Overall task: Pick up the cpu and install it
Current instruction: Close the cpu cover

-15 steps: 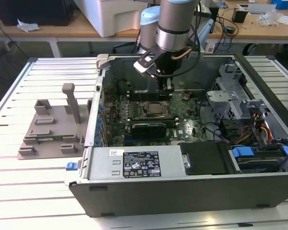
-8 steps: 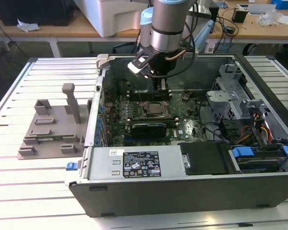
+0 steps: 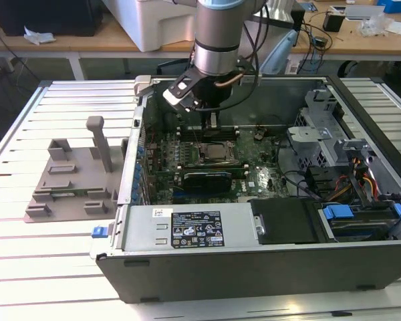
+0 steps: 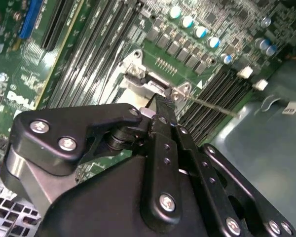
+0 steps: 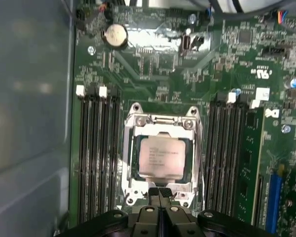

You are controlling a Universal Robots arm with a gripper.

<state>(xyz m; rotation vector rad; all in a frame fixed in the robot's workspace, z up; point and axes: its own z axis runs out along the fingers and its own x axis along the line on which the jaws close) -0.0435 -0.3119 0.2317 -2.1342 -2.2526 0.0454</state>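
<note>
In the exterior view, the end effector (image 3: pixel 212 122) hangs inside the open computer case (image 3: pixel 254 267), which lies on the worktop (image 3: pixel 53 267). The cpu (image 3: pixel 214 153) lies flat in its socket near the middle of the board. It is just beside the fingertips, on the side toward the right end of the case.

In the first wrist view, the cpu (image 5: pixel 160 157) sits square inside the metal frame (image 5: pixel 161 120). The end effector (image 5: pixel 159 192) is at the frame's edge, with its fingers pressed together and holding nothing.

In the second wrist view, the end effector (image 4: pixel 158 104) looks closed as well. I cannot tell whether its tip touches the frame.
</note>
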